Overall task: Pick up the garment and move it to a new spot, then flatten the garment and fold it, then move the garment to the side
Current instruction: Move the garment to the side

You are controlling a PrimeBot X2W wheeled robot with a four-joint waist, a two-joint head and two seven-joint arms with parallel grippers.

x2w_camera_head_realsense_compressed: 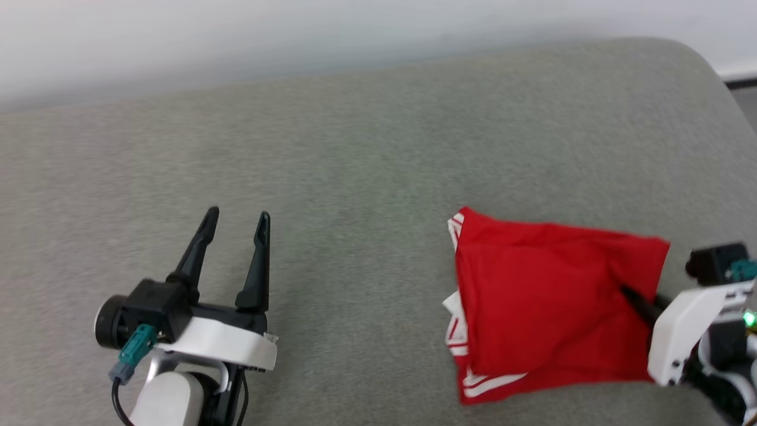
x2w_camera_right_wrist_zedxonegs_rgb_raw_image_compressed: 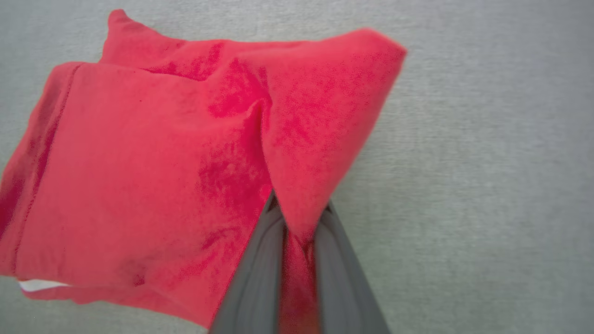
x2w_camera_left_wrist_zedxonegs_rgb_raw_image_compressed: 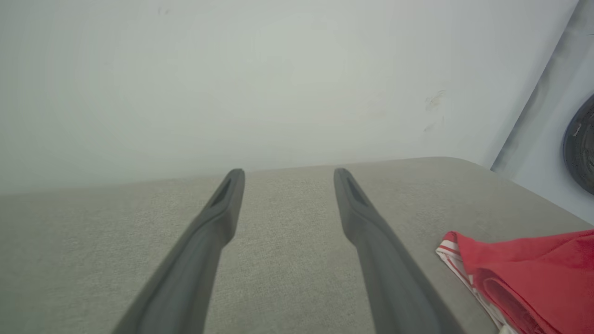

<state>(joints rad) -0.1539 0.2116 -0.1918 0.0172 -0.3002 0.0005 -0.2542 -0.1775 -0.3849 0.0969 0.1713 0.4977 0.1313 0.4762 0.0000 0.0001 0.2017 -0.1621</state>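
On a grey-green upholstered surface (x2w_camera_head_realsense_compressed: pixel 355 148), the garment (x2w_camera_head_realsense_compressed: pixel 550 302) lay toward the robot's right, folded into a rough, slightly tilted rectangle. Its upper face was plain red. Red-and-white striped trim and slivers of white cloth peeked out along its left edge and at its lower left corner.

The right gripper (x2w_camera_head_realsense_compressed: pixel 627 291) reached in from the right edge of the head view, its dark fingers resting on the garment's right-hand part. From the right wrist camera, the right gripper (x2w_camera_right_wrist_zedxonegs_rgb_raw_image_compressed: pixel 300 218) had its two fingers drawn close together with a ridge of red cloth pinched between them. The garment (x2w_camera_right_wrist_zedxonegs_rgb_raw_image_compressed: pixel 139 176) spread away up and to the left from that pinch, with one corner pulled into a peak above the fingertips.

The left gripper (x2w_camera_head_realsense_compressed: pixel 238 214) sat well apart from the garment, at the lower left of the head view, over bare upholstery. Its fingers were spread wide and held nothing. From the left wrist camera, the left gripper (x2w_camera_left_wrist_zedxonegs_rgb_raw_image_compressed: pixel 287 174) pointed toward a pale wall (x2w_camera_left_wrist_zedxonegs_rgb_raw_image_compressed: pixel 278 69), with the garment (x2w_camera_left_wrist_zedxonegs_rgb_raw_image_compressed: pixel 524 273) off to the lower right.
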